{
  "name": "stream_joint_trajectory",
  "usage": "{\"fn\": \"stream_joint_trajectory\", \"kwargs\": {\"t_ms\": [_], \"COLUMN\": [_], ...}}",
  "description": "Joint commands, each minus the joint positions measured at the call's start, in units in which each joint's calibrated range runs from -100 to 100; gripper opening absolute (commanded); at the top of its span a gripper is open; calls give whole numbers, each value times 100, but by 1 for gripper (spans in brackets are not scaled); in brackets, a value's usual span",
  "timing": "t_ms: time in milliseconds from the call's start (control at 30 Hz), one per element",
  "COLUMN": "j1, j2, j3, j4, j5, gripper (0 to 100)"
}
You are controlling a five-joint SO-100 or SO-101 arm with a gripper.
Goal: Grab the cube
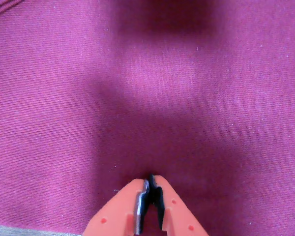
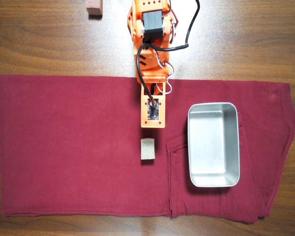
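No brand, label or readable writing shows on anything in either view.

In the overhead view the cube point(image 2: 147, 149), a small beige-grey speckled block, stands on a dark red cloth point(image 2: 69, 147) spread across a wooden table point(image 2: 246, 39). It sits near the middle of the cloth, just below the front end of the orange arm point(image 2: 150, 44) as that view shows it, with a narrow strip of cloth between them. The gripper point(image 1: 151, 178) itself is hidden beneath the arm's wrist plate there.

In the wrist view the orange fingers point(image 1: 124, 209) enter from the bottom edge with their black-padded tips pressed together, closed and holding nothing. Ahead of them lies only ribbed magenta-red fabric with soft shadows across it; the cube does not appear in this view. A sliver of bare table shows at the bottom left corner.

To the right of the cube in the overhead view, well apart from it, a rectangular metal tray point(image 2: 214, 110) rests on the cloth, its polished floor bare. The cloth is folded over itself under and around the tray, with a seam running just left of it. A reddish-brown block point(image 2: 94, 7) sits on the bare wood at the top edge, left of the arm's base. A black cable point(image 2: 187, 34) loops from the arm's motor toward the top of the picture. Nothing lies between the arm's tip and the cube.
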Motion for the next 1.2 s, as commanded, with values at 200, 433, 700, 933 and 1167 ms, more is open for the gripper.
{"fn": "stream_joint_trajectory", "kwargs": {"t_ms": [200,433,700,933,1167], "j1": [-21,-108,46,1207,1504], "j2": [-14,-14,2774,6271,7612], "j3": [28,28,-2212,-6226,-6636], "j4": [103,103,-957,-671,-1381], "j5": [10,-5,-10,723,762], "gripper": [1,1,5,26,30]}}
